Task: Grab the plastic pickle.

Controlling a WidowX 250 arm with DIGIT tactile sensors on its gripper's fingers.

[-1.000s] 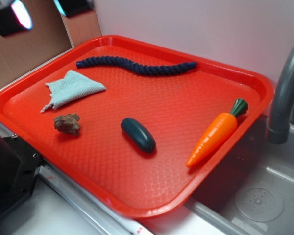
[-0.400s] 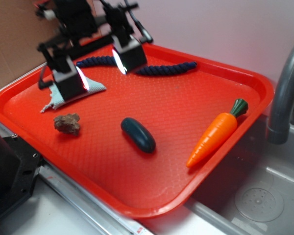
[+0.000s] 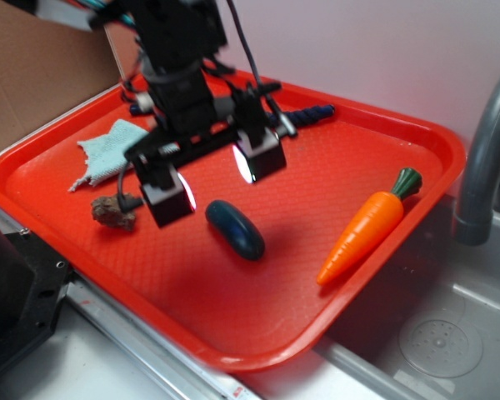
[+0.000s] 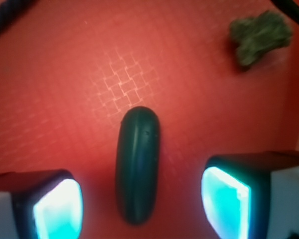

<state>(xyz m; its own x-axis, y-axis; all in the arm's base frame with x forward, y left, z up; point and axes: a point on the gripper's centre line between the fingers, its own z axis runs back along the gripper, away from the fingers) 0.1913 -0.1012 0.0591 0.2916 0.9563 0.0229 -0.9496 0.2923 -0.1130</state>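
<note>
Plastic pickle (image 4: 137,164): smooth, glossy, round-ended oblong

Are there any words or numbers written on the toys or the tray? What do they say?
There are none to read. The red tray shows only a bumpy pattern. The pickle, the carrot, the rock, the blue rope and the cloth are plain. The gripper, open over the pickle, shows no label either.
</note>
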